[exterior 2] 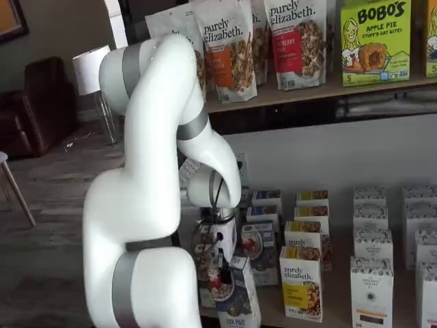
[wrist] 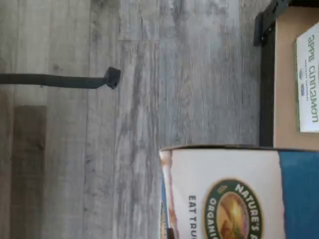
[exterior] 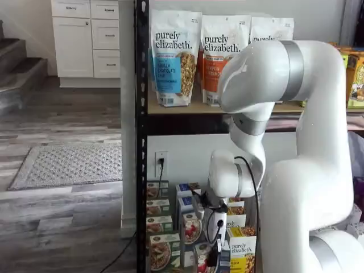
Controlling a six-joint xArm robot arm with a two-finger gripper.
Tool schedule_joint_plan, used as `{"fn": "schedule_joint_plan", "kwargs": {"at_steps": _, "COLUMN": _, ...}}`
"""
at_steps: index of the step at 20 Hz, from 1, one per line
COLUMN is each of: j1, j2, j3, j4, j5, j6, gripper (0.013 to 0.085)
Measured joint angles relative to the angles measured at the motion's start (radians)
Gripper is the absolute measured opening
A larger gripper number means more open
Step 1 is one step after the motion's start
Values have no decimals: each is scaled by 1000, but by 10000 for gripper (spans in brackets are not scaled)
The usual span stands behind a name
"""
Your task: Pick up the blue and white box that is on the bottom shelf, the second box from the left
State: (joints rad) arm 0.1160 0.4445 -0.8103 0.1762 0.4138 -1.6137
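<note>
pincer side-on, blue and white box cropped

place: home | evidence: white cabinets, stairs, rug, armchair

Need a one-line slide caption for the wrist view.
Wrist camera: blue and white box close up over grey plank floor, shelf corner beyond.
</note>
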Motion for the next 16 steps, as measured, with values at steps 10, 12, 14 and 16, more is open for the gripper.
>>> {"fn": "schedule_joint_plan", "kwargs": {"at_steps": 10, "j1": 20, "j2": -201, "j3": 107, "j4": -53, "j5": 84, "j6": 76, "gripper": 450}}
{"fn": "schedule_joint_plan", "kwargs": {"at_steps": 12, "j1": 25, "j2": -247, "j3": 126, "j4": -57, "j5": 110, "j6": 86, "gripper": 450}}
{"fn": "schedule_joint_plan", "kwargs": {"at_steps": 14, "j1": 29, "j2": -286, "j3": 140, "j4": -60, "j5": 133, "j6": 94, "gripper": 450}}
{"fn": "schedule_joint_plan", "kwargs": {"at_steps": 16, "j1": 32, "j2": -326, "j3": 153, "j4": -71, "j5": 165, "j6": 109, "gripper": 450}}
